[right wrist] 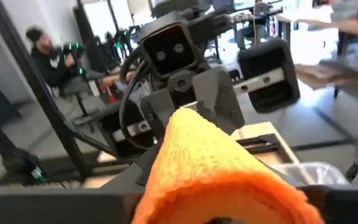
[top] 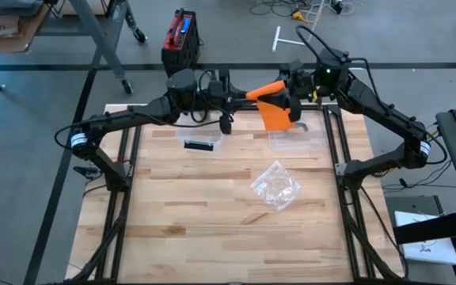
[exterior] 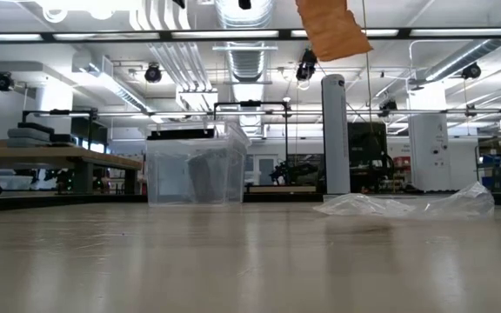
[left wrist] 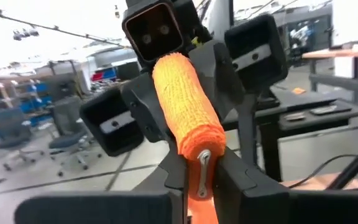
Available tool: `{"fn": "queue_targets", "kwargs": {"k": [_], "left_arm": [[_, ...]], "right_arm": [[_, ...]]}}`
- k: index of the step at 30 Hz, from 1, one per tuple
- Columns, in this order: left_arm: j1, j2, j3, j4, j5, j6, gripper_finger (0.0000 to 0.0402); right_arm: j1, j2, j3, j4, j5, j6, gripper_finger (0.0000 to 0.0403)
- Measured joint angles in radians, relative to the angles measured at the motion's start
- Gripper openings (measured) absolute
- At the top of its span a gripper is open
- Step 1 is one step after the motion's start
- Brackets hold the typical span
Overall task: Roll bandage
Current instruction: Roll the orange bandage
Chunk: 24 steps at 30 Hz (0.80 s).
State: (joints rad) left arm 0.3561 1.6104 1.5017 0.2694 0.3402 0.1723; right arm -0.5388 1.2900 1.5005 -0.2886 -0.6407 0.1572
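Orange bandage [top: 269, 101] held high in the air, upper middle of the high view, between the two arms, with a loose tail hanging down under the rolled part. In the low view only this tail [exterior: 331, 28] visible, at the top of the frame, well above the table [top: 212, 206].

Left gripper [top: 241, 96] closed on the near end of the roll; in the left wrist view the fingers [left wrist: 229, 177] pinched at the roll's end. Right gripper [top: 291, 89] at the other end, closed around the roll but seemingly not tightly.

Also on the table: a clear box [top: 201, 141] at upper centre-left, a second clear container [top: 293, 136] under the tail, and a crumpled plastic wrapper [top: 275, 186] in the middle.

Possible troubles from here:
- Roll slipping out, if one gripper turns while the other holds too loose; soft fabric gives little grip.
- Tail winding crooked or loose, because nothing keeps it under tension.
- Tail catching on the container below, if the arms come lower.
- Roll stretching or unrolling, if the arms pull apart.
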Motion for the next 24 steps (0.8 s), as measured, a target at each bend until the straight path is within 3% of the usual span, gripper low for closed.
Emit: {"fn": "queue_targets", "kwargs": {"k": [12,18,24], "left_arm": [[-0.019,0.000,0.000,-0.003,-0.113,0.219,0.0053],[-0.029,0.000,0.000,0.000,-0.160,0.280,0.0042],[-0.037,-0.001,0.000,0.003,-0.198,0.370,0.0042]], "right_arm": [[0.000,-0.003,0.000,0.015,0.037,0.444,0.0231],[0.001,-0.005,0.000,0.013,0.063,0.479,0.0275],[-0.029,-0.020,0.000,-0.026,0.061,0.482,0.0288]]}}
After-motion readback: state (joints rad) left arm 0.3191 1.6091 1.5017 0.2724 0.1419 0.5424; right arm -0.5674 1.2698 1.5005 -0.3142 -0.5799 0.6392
